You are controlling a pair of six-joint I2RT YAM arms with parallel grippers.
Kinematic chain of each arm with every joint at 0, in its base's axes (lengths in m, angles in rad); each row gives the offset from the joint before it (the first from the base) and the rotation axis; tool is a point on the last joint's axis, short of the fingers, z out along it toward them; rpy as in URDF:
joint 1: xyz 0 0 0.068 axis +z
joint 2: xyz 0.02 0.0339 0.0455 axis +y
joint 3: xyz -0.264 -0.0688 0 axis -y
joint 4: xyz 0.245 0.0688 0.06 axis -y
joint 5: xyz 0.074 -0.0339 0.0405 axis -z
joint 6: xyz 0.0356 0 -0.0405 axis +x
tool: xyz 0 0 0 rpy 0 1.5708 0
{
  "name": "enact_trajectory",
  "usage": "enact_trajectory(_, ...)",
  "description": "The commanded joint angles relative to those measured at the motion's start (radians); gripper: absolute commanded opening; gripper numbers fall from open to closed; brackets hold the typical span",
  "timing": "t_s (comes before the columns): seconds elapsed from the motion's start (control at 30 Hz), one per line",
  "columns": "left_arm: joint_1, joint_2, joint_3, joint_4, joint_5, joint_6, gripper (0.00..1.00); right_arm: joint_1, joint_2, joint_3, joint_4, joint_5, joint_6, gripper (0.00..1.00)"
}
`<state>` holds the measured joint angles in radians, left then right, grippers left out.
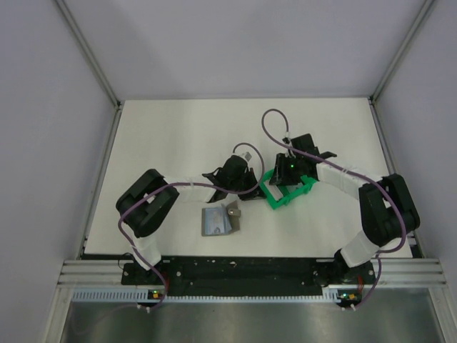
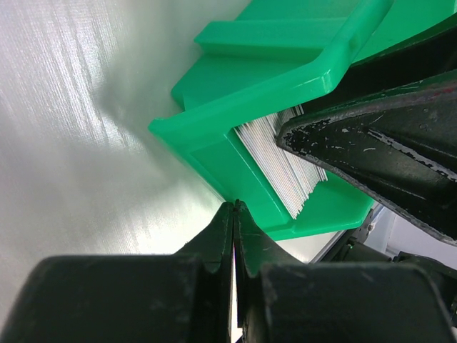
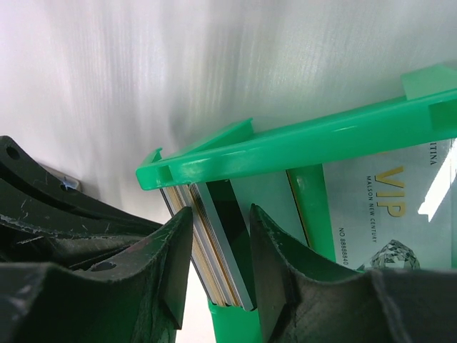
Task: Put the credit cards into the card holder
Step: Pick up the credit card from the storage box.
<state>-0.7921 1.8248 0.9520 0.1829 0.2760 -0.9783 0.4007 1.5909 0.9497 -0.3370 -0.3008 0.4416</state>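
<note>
The flat blue-grey wallet-like card holder (image 1: 214,221) lies on the white desk (image 1: 171,136), left of the bright green open plastic frame (image 2: 214,136) and nearer the arm bases. The left gripper (image 2: 234,209) has its jaws clenched, tips at the frame's corner. Inside the frame stands the stack of thin grey credit cards (image 3: 214,250), not yet grasped, the right gripper (image 3: 219,214) jaws still open and closing on it. Best to peel off one card while the left jaws steady the frame.

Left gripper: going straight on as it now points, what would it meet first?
The left gripper would likely meet the wall of the green frame first, almost at its tips; the credit cards stand behind it.
</note>
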Motion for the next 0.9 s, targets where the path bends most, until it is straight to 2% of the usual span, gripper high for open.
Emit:
enact_trajectory(0.0,-0.004,-0.002,0.007,0.021,-0.012,0.007,0.0,-0.013,-0.043,0.003,0.007,-0.02,0.002,0.36)
enact_trajectory(0.17,-0.004,-0.007,0.014,0.007,-0.015,0.015,0.0,-0.031,-0.049,0.001,0.0,-0.032,-0.007,0.32)
enact_trajectory(0.2,-0.004,-0.009,0.016,0.007,-0.015,0.015,0.0,-0.033,-0.051,0.001,0.001,-0.038,-0.009,0.25)
enact_trajectory(0.23,-0.004,-0.009,0.017,0.007,-0.015,0.015,0.0,-0.036,-0.052,0.001,0.0,-0.044,-0.01,0.22)
enact_trajectory(0.57,-0.004,-0.012,0.024,-0.002,-0.014,0.023,0.0,-0.039,-0.065,-0.002,0.0,-0.055,-0.012,0.19)
enact_trajectory(0.87,-0.004,-0.021,0.022,-0.008,-0.014,0.03,0.0,-0.082,-0.075,0.001,0.0,-0.055,-0.018,0.12)
